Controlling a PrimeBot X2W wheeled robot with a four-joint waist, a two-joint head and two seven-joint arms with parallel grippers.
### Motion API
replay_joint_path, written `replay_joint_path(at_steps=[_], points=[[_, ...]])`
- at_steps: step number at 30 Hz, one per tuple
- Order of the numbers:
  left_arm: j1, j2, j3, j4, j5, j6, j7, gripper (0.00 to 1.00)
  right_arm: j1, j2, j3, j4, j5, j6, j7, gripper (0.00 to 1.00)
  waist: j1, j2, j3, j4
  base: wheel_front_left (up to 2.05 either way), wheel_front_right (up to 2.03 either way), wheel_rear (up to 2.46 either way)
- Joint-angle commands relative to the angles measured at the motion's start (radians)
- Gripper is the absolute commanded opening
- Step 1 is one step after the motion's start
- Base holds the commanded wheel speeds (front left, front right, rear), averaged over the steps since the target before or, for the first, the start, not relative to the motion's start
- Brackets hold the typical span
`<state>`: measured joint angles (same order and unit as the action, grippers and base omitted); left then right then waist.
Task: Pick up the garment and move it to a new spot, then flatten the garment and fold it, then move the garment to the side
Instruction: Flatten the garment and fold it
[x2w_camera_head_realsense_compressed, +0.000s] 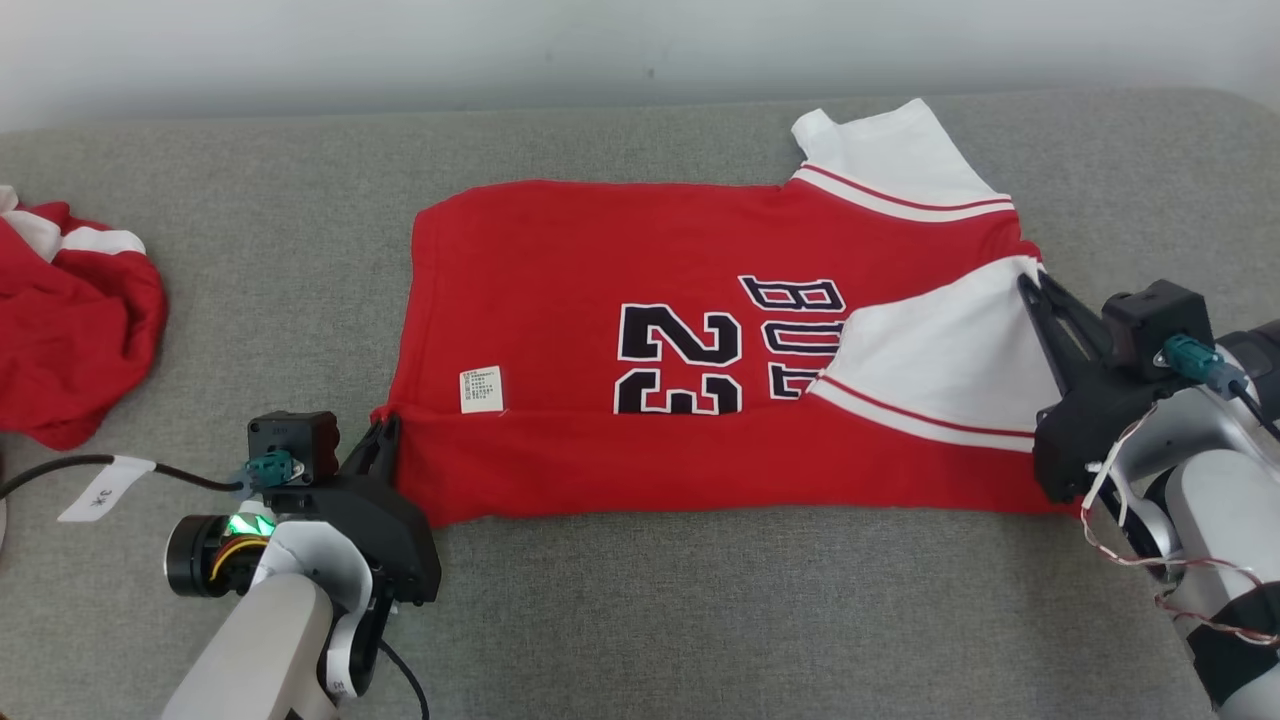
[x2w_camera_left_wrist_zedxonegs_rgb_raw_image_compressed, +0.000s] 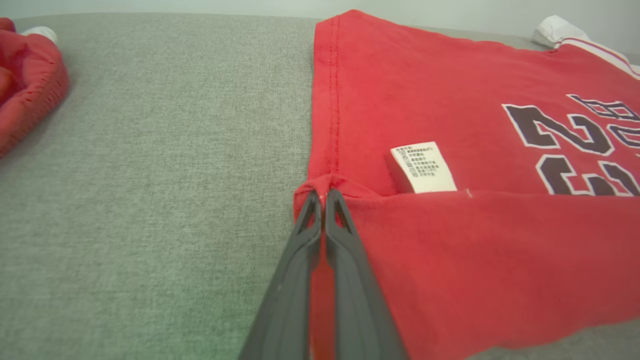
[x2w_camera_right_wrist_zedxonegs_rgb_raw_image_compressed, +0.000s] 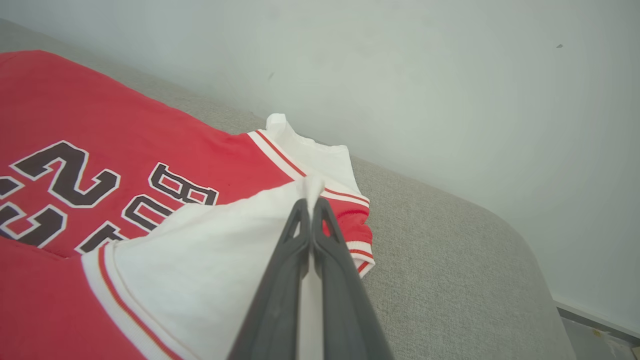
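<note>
The garment (x2w_camera_head_realsense_compressed: 620, 290) is a red jersey with white sleeves and a dark "23", spread on the grey surface with its near long edge folded up over itself. My left gripper (x2w_camera_head_realsense_compressed: 387, 428) is shut on the folded hem corner of the garment (x2w_camera_left_wrist_zedxonegs_rgb_raw_image_compressed: 450, 240), and the left wrist view has the gripper (x2w_camera_left_wrist_zedxonegs_rgb_raw_image_compressed: 322, 195) pinching red cloth beside a white care label (x2w_camera_left_wrist_zedxonegs_rgb_raw_image_compressed: 424, 167). My right gripper (x2w_camera_head_realsense_compressed: 1030, 275) is shut on the white sleeve edge, which lies folded across the letters. From the right wrist the gripper (x2w_camera_right_wrist_zedxonegs_rgb_raw_image_compressed: 311, 202) clamps white fabric of the garment (x2w_camera_right_wrist_zedxonegs_rgb_raw_image_compressed: 100, 115).
A second crumpled red and white garment (x2w_camera_head_realsense_compressed: 70, 310) lies at the far left, also the red heap (x2w_camera_left_wrist_zedxonegs_rgb_raw_image_compressed: 25, 75) in the left wrist view. The grey padded surface (x2w_camera_head_realsense_compressed: 700, 620) ends at a pale wall behind. Its rounded right edge (x2w_camera_right_wrist_zedxonegs_rgb_raw_image_compressed: 525, 260) drops off.
</note>
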<state>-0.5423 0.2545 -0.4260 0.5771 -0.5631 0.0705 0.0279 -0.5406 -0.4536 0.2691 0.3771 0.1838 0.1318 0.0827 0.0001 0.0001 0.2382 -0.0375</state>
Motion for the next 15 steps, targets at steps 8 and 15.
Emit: replay_joint_path(at_steps=[8,15], points=[[-0.028,-0.003,-0.007,0.035,-0.001,-0.002,-0.01,0.0,-0.061,0.002,0.019,0.056,-0.007,-0.002,-0.044,0.0,-0.0001,-0.0001,0.015,0.008,0.0,0.0,0.0],[-0.038,-0.012,-0.018,0.06,0.001,-0.004,-0.02,0.85,-0.107,0.001,0.053,0.125,-0.016,-0.002,-0.078,0.0,-0.0001,-0.0001,0.019,0.017,0.0,0.0,0.0]])
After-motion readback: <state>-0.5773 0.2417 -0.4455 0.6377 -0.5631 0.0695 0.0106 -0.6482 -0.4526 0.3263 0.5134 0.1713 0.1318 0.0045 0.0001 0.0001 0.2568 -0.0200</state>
